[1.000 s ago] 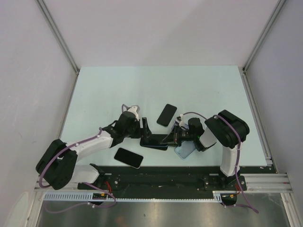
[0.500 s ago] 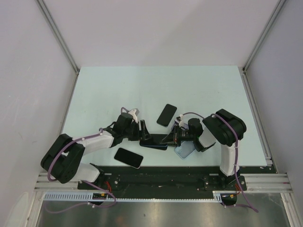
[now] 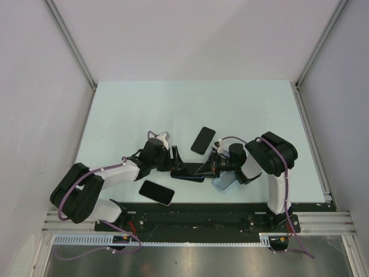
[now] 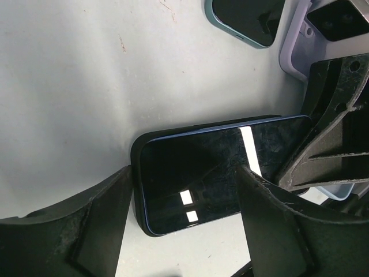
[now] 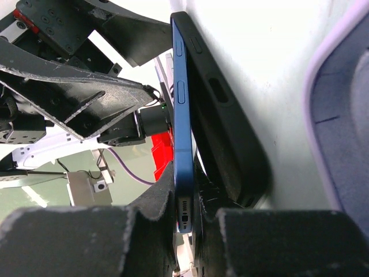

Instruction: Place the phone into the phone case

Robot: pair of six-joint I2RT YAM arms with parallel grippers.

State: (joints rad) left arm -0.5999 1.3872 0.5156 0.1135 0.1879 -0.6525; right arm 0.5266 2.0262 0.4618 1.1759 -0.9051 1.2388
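We log: right gripper [image 5: 185,214] pinches the blue phone [image 5: 183,144] at its right end, tilted off the black phone case [image 5: 230,135]; left gripper [image 4: 184,179] spread above.

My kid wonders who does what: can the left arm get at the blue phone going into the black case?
Probably yes. The left gripper, jaws open, straddles the blue phone from above with nothing between. The right gripper pinches only one end, lifted off the black case.

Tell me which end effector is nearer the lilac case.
Right. The right end effector sits beside the lilac case, shut on one end of the phone. The left end effector is farther off, open over its other end.
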